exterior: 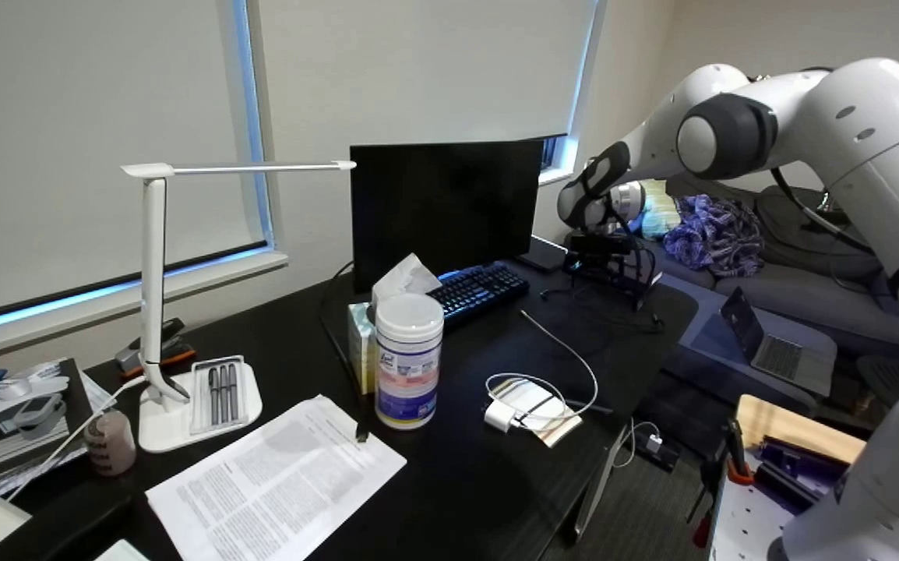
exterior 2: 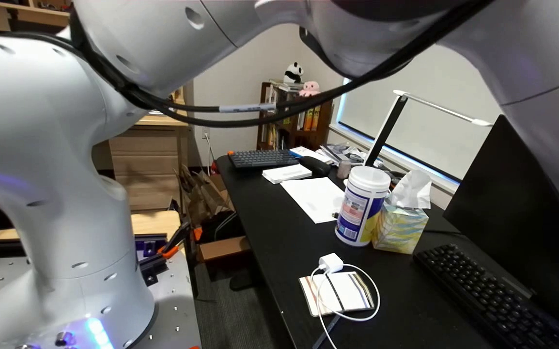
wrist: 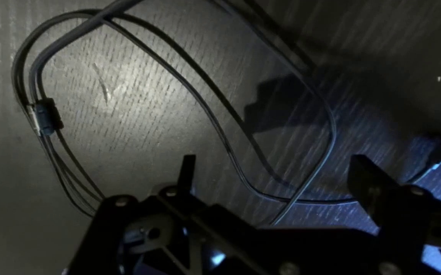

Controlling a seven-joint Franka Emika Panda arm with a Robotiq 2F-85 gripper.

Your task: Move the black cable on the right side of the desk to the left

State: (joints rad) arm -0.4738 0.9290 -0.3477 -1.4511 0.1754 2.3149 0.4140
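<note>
While the tool (wrist: 272,164) stands wide, the black cable (wrist: 220,131) loops beneath it. The canister (exterior: 410,354), well apart, bears a blurred label (exterior: 407,375).

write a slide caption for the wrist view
Open pincer over loose loops of black cable on the wood-grained desk.

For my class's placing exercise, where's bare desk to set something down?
One bare patch of desk lies between the papers, canister and white charger; another between the white cable and lit keyboard. Crowded: below the open gripper, where the black cable loops.
</note>
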